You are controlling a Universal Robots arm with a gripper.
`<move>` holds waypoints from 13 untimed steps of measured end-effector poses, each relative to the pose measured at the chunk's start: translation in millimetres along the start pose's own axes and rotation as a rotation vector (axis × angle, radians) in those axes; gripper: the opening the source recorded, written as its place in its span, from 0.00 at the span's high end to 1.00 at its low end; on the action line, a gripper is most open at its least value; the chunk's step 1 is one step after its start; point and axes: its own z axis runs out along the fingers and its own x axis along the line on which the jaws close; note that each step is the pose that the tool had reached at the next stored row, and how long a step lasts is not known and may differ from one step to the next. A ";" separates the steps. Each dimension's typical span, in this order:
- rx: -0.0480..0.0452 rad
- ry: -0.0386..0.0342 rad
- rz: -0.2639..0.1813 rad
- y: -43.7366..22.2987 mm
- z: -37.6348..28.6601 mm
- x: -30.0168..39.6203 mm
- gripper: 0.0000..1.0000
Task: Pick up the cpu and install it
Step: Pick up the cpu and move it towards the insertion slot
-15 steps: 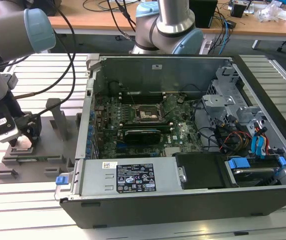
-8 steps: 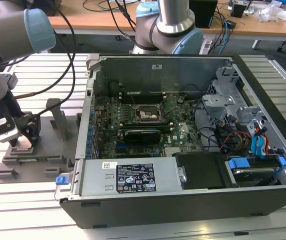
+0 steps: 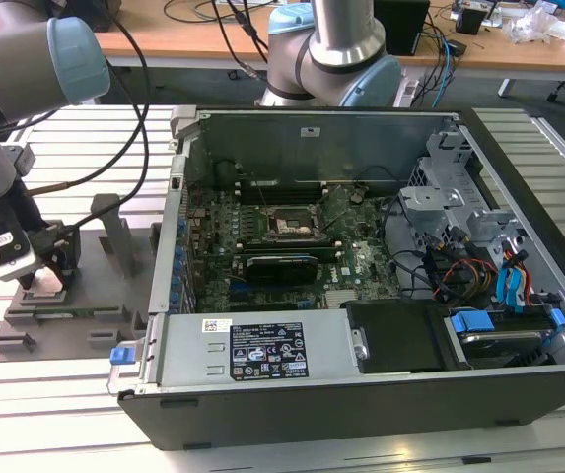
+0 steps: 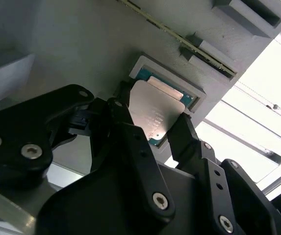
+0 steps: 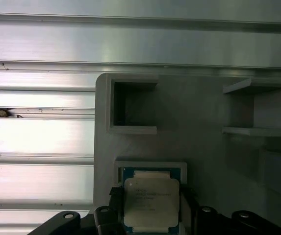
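1. Reaching down at the exterior view's left, the arm (image 3: 11, 128) holds its jaws low over the grey fixture tray (image 3: 75, 315) on the table (image 3: 45, 414), beside the open computer case (image 3: 381, 374).
2. Both wrist views show the cpu (image 4: 157, 110) (image 5: 151, 201) between the jaws, seated in its tray pocket, with a finger (image 4: 130, 132) pressed against each opposite edge.
3. The first wrist view adds two tray recesses (image 5: 133, 110) beyond the jaws.

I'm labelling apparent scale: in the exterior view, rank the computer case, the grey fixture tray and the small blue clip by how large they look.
Largest to smallest:
1. computer case
2. grey fixture tray
3. blue clip
None is a close call.
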 end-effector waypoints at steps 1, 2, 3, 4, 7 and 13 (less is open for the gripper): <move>0.0001 -0.0001 0.000 0.0 -0.2 0.0 0.45; 0.0002 -0.0005 0.000 0.1 -0.8 -0.1 0.45; 0.0003 -0.0004 0.000 0.0 -2.5 -0.1 0.45; 0.0004 -0.0004 0.000 0.0 -4.0 -0.1 0.45; 0.0004 -0.0007 0.000 -0.1 -8.9 -0.3 0.45; 0.0005 -0.0001 0.000 -0.2 -18.1 -0.5 0.45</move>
